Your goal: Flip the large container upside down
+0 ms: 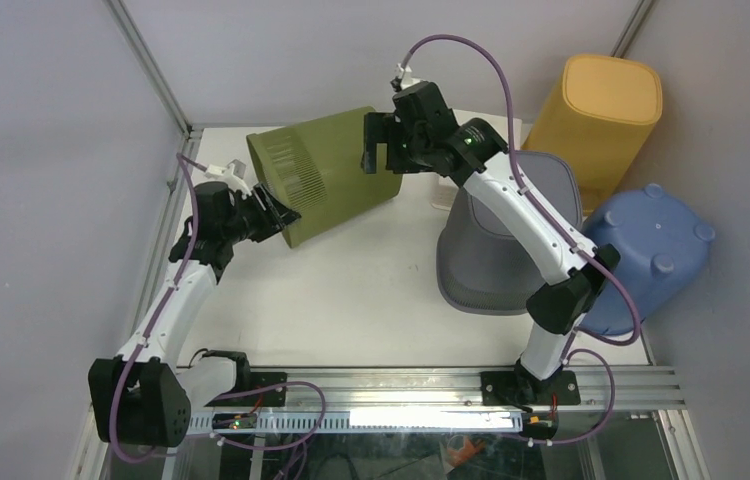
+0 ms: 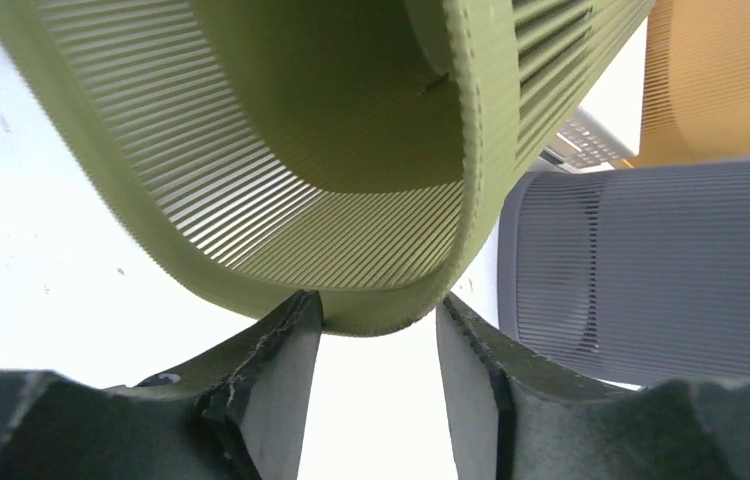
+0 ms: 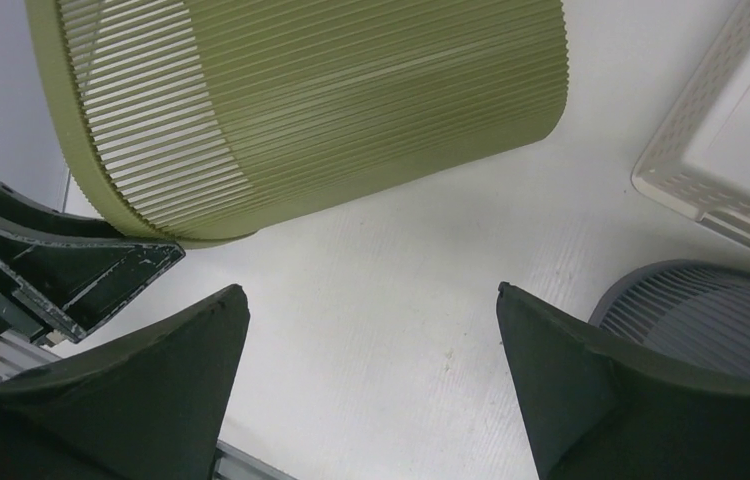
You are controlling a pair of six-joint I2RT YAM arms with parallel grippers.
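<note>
A large olive-green ribbed container [image 1: 326, 180] is tipped on its side on the white table [image 1: 351, 290], with its open mouth facing left. The left wrist view looks into its inside [image 2: 351, 130]. My left gripper [image 1: 286, 215] is open, and its fingertips [image 2: 296, 310] are at the lower rim corner, one touching it, without clamping it. My right gripper [image 1: 383, 150] is open wide and empty, hovering at the container's far closed end. The right wrist view shows the container's ribbed outer wall [image 3: 331, 100] above the right gripper [image 3: 366, 300].
A grey ribbed container [image 1: 496, 250] stands upside down under the right arm. A yellow bin [image 1: 601, 110] and a blue tub [image 1: 651, 255] stand at the right edge. A white perforated basket [image 3: 731, 150] lies behind the grey one. Frame posts rise at the back corners.
</note>
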